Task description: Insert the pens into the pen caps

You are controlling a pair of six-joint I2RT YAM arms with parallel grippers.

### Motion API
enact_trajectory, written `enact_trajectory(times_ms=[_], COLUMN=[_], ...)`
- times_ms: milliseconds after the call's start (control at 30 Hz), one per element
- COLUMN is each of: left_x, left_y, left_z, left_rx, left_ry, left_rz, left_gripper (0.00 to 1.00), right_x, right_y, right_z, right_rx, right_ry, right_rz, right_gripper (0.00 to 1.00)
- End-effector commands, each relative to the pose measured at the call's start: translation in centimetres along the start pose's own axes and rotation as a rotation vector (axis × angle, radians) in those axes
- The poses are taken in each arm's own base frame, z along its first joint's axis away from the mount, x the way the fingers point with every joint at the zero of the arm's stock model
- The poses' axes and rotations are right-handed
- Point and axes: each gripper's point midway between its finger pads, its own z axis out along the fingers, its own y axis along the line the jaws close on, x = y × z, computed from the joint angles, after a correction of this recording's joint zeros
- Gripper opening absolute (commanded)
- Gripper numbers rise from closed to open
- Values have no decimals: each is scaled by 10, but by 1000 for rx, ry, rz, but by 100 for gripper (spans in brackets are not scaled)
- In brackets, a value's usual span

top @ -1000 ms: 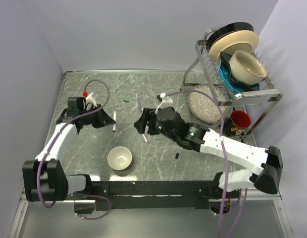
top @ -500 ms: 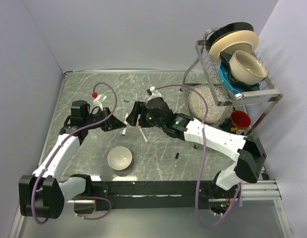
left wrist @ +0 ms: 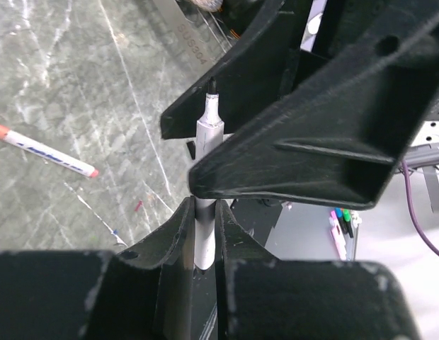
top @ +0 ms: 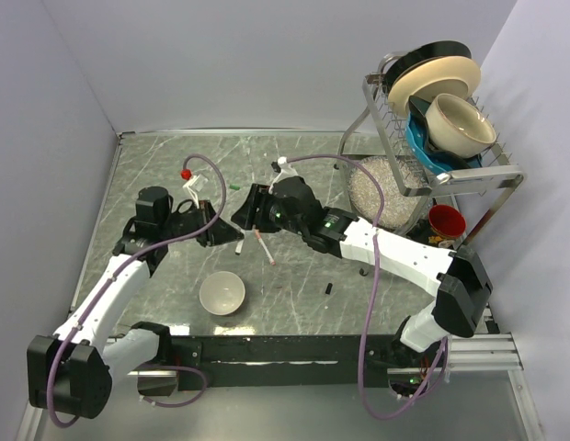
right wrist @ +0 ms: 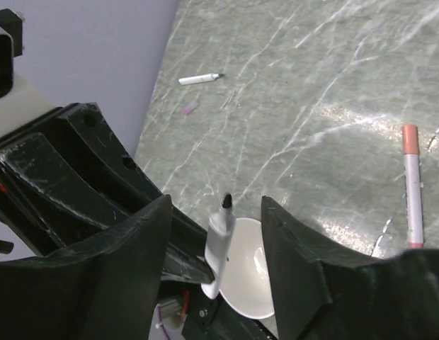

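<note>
My left gripper (top: 232, 235) (left wrist: 204, 205) is shut on a white pen (left wrist: 207, 134) with a black tip and holds it above the table, tip pointing at the right gripper. My right gripper (top: 244, 216) (right wrist: 216, 205) is open, and its fingers stand either side of that pen's tip (right wrist: 221, 227) without touching it. A red-ended pen (top: 264, 248) (right wrist: 412, 184) lies on the table just in front of them. A green-tipped pen (right wrist: 200, 79) lies further off. A green cap (top: 234, 187) and a black cap (top: 329, 288) lie loose. I cannot pick out the orange-red cap.
A white bowl (top: 222, 294) stands on the table near the front, below the two grippers. A dish rack (top: 432, 101) with plates and bowls stands at the back right, with a round mesh item (top: 377, 188) and a red can (top: 446, 223) beside it. Walls close the left and back.
My left gripper has carried the black-tipped pen right, towards the middle. My right gripper has moved left and back to meet it, and its open fingers now flank the pen's tip.
</note>
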Motion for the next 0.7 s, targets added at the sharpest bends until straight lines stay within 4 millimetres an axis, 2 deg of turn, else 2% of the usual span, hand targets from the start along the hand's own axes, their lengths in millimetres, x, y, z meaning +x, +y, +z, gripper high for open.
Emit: enact_trajectory(times_ms=[0,33,67,133,167,233,267,333,367,467,600,667], left_x=[-9,-11,-10,-10,-9,-9,-8,-7,-5,-1,3,4], left_y=[-22,-25,-27,-31,-33,-35,-35,-34,-35,-33,-33,-31], left_z=[-1,-1,-1,-1,-1,-1,0,0,1,4,7,8], left_rx=[66,76,80,92,100,103,100,95,100,97,116,109], left_ry=[-21,-25,-24,-20,-17,-13,-6,-4,2,12,25,23], left_rz=[81,90,89,95,98,101,95,91,93,85,78,77], left_gripper=[2,2,2,3,6,11,16,24,32,41,41,36], right_x=[-18,-20,-20,-22,-24,-25,-25,-25,-25,-29,-29,-29], right_y=[20,20,21,24,25,29,30,34,36,47,51,51], right_z=[-7,-8,-9,-12,-13,-17,-19,-24,-28,-34,-38,-39], right_rx=[-75,-79,-83,-107,-117,-147,-155,-175,-186,-242,-261,-262], right_ry=[-50,-58,-60,-57,-60,-57,-55,-48,-45,-58,-59,-59], right_rz=[12,10,9,0,-6,-18,-23,-33,-36,-38,-39,-47], right_gripper=[52,49,39,32,24,17,13,11,9,8,9,9])
